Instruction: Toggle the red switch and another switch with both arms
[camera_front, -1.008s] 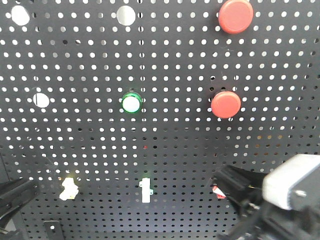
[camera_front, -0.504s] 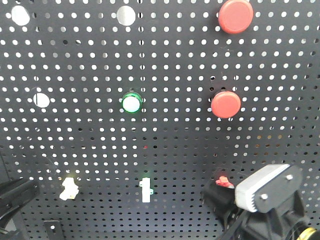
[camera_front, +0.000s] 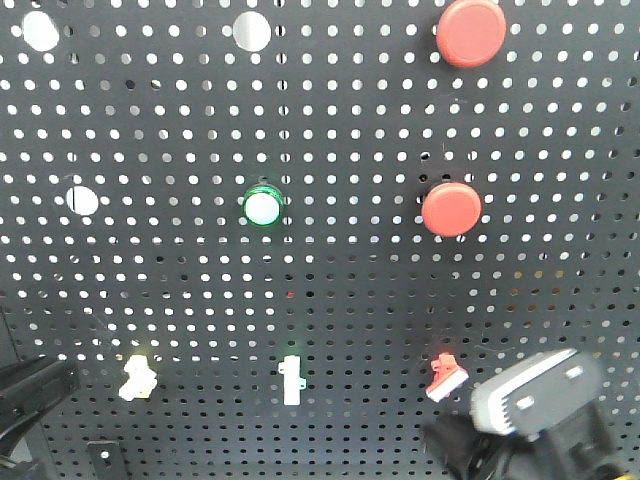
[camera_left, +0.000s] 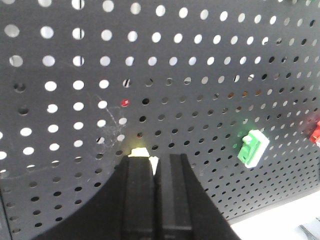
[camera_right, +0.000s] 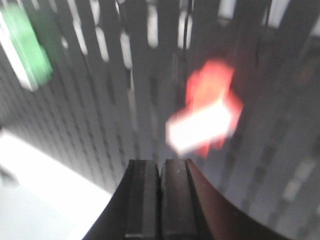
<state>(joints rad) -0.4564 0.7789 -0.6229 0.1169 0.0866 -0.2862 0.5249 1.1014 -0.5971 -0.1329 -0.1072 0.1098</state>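
Red switch: the red switch (camera_front: 443, 374) sits on the board (camera_front: 350, 130), right of the green switch (camera_front: 291, 378) and in the same row, with its white lever tilted.
Right tool: the right tool (camera_right: 160, 167) has its fingers pressed together with nothing between them. It is just below the red switch and apart from it, on the side toward the green switch. The front view shows it blurred under a grey housing (camera_front: 530, 395).
Yellow switch: the yellow switch (camera_front: 137, 376) is left of the green switch, in the same row.
Left tool: the left tool (camera_left: 156, 167) also has its fingers together and holds nothing. Its tips are just below the yellow switch and hide the switch's lower edge in the wrist view. The front view shows a gap between them.
Switches: three, in one row.
Buttons: two red buttons (camera_front: 452, 208), both up and right of the green switch, and one green button (camera_front: 263, 206) above it.
Tools: two.
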